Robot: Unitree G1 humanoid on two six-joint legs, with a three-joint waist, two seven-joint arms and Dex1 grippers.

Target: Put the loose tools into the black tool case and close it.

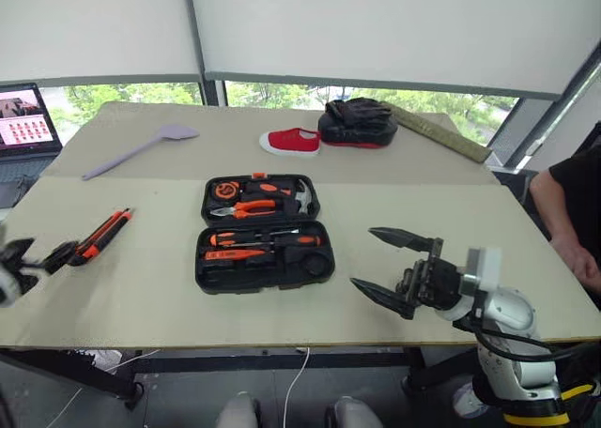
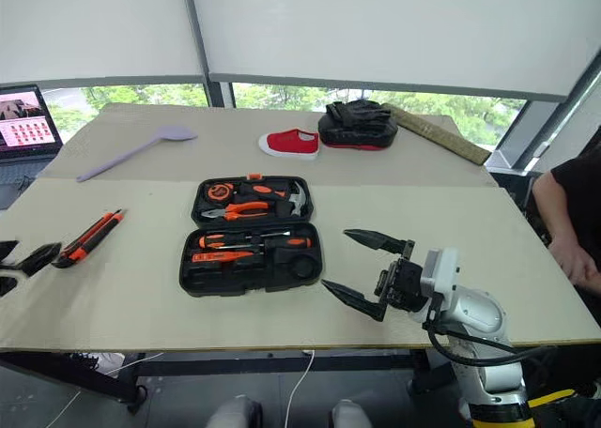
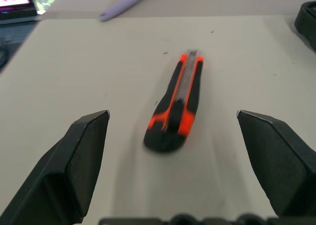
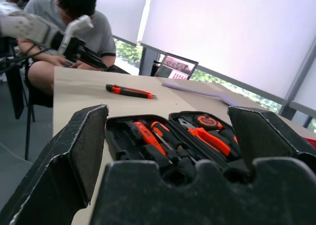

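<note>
The black tool case [image 1: 263, 285] lies open in the middle of the table, both halves flat and holding orange-and-black tools in their slots. One loose tool, an orange-and-black utility knife [image 1: 101, 236], lies on the table to the left of the case. My left gripper [image 1: 47, 252] is at the knife's near end. In the left wrist view its fingers [image 3: 84, 151] stand wide open on either side of the knife [image 3: 175, 106] without touching it. My right gripper [image 1: 362, 256] hovers open and empty just right of the case, pointing toward it.
At the back of the table lie a long lilac spoon [image 1: 136, 151], a red shoe [image 1: 289, 142], a black padded mitt [image 1: 357, 123] and a long block [image 1: 441, 132]. A laptop [image 1: 26, 118] stands far left. A person [image 1: 568, 212] sits at the right edge.
</note>
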